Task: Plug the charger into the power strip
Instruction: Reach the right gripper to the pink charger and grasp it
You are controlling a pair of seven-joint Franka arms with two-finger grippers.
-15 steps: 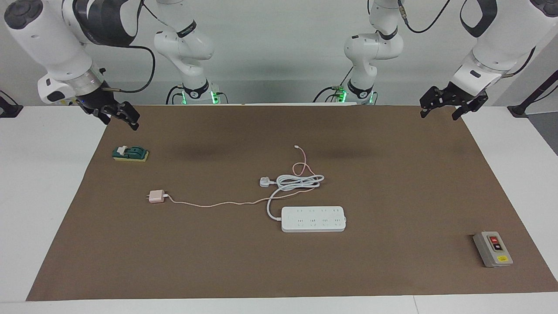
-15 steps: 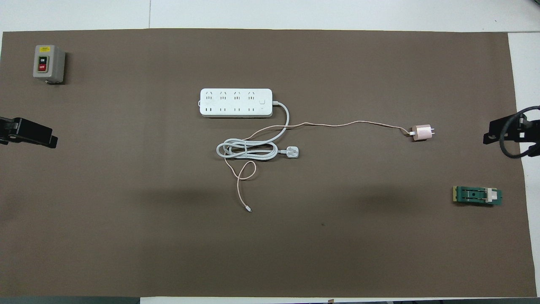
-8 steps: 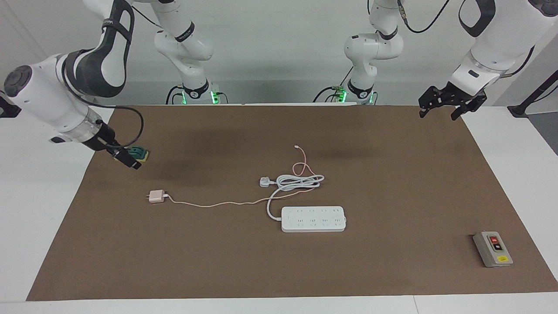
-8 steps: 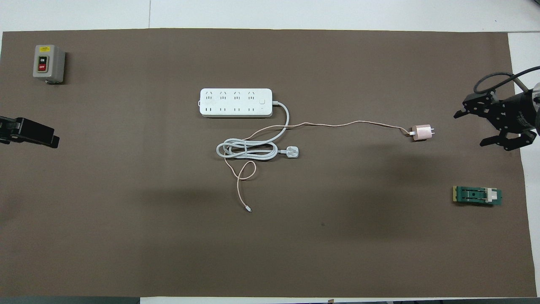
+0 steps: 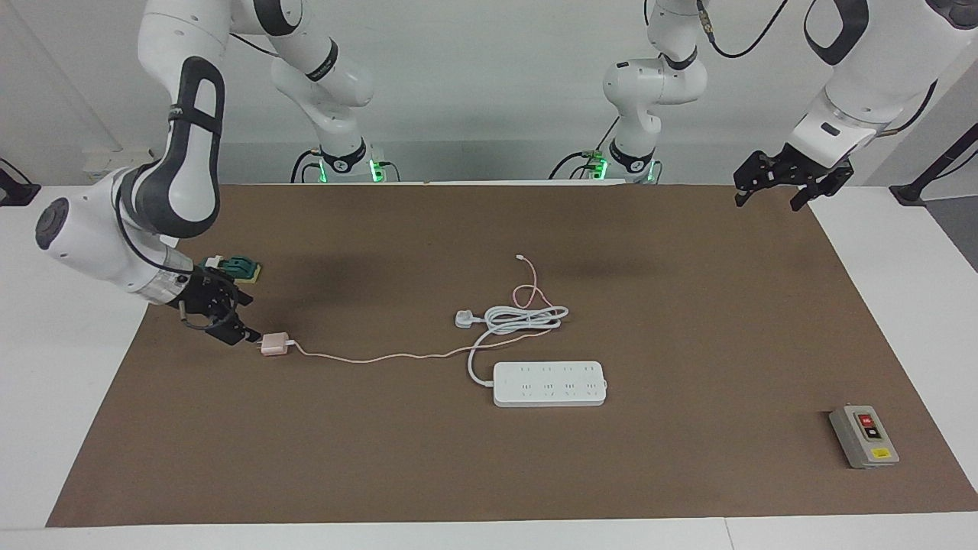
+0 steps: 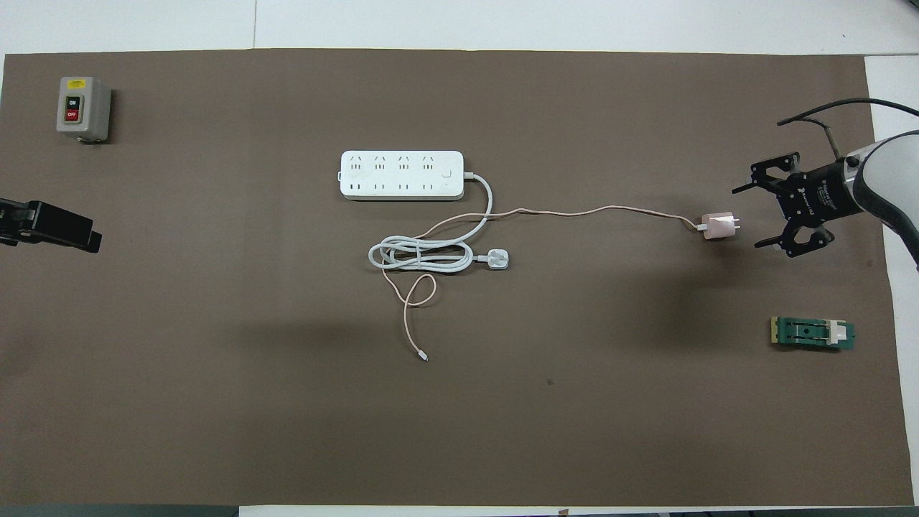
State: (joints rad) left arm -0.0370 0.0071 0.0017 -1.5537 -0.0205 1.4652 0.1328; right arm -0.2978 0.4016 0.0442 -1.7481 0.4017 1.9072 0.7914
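The pale-pink charger [image 5: 273, 345] lies on the brown mat toward the right arm's end of the table, prongs pointing at my right gripper; it also shows in the overhead view [image 6: 718, 225]. Its thin pink cable [image 6: 589, 211] runs to the coiled white cord. The white power strip [image 5: 550, 383] lies mid-table, sockets up, also in the overhead view [image 6: 402, 174]. My right gripper [image 5: 244, 319] is open, low beside the charger's pronged end and apart from it [image 6: 751, 217]. My left gripper [image 5: 772, 192] waits open over the mat's edge at the left arm's end [image 6: 50, 226].
A green knife switch [image 5: 229, 269] lies close to the right arm, nearer to the robots than the charger. The strip's coiled cord and white three-pin plug [image 5: 464, 318] lie nearer to the robots than the strip. A grey button box [image 5: 863, 437] stands toward the left arm's end.
My right gripper has swung down from near the mat's edge to beside the charger's prongs. The left arm and the things on the mat have not moved.
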